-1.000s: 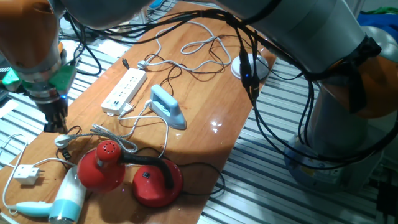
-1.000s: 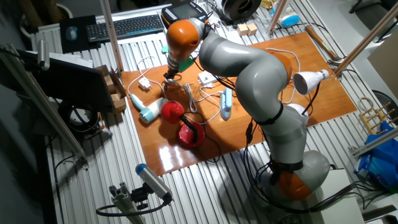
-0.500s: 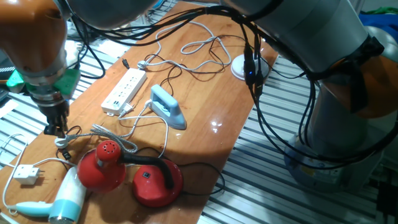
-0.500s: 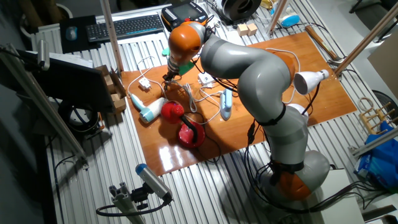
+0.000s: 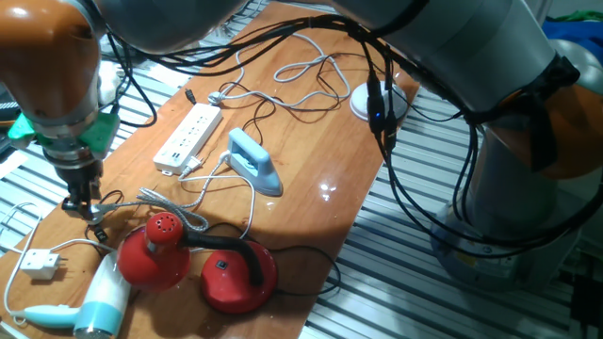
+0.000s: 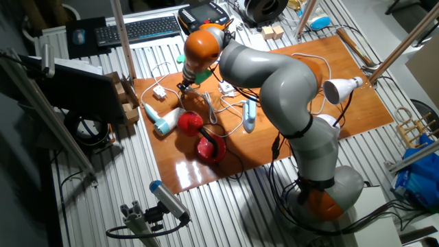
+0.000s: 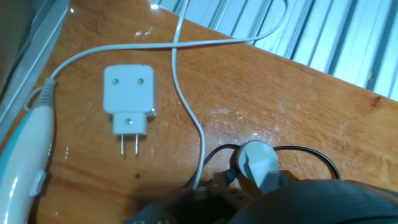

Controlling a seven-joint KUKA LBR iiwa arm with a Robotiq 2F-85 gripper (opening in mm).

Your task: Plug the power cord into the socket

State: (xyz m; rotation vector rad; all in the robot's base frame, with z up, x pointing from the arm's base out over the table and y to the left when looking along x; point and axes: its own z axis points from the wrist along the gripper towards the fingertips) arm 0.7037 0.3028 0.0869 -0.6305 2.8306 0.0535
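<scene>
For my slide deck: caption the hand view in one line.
Hand view: a white boxy plug adapter lies prongs-out on the wooden table, white cords crossing above it.

1. Overhead light falls bright and even, leaving white glare spots on the glossy wooden table [image 5: 320, 179].
2. The robot arm [image 5: 536, 88] looms blurred and close.
3. In the hand view the near bottom edge is dark and unfocused.

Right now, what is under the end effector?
A small round white plug with thin cords on the wooden table, directly under the end effector. Its prongs are hidden.
</scene>
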